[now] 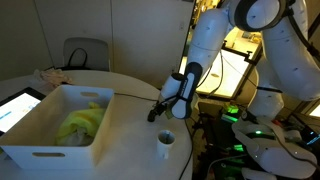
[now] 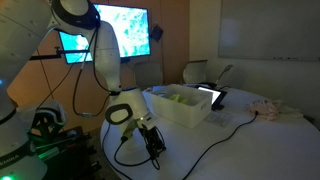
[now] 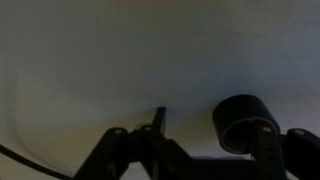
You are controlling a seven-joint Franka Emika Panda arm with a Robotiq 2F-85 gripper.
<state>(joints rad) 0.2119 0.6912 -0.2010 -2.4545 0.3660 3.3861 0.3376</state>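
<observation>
One round black thing [image 3: 160,118] sits close to one tool [image 1: 155,113] finger, away from the small cup [image 1: 166,140]. Jaws part-closed, it's not gripped. I'd centre it and squeeze square, no dragging. Desk [image 1: 125,135] edge runs close past the cup. White bin [image 1: 35,150] stands well apart from the cup, open room between.

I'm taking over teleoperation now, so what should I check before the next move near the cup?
1. Gripper jaws apart: ok, the wrist view shows a gap.
2. Cup upright on the table: ok.
3. Cup centred between the fingers: not ok, it stands on the table away from them.
4. Cup well back from the table edge: not ok, it stands near the edge.
5. Bin with yellow cloth apart from the gripper: ok.
</observation>
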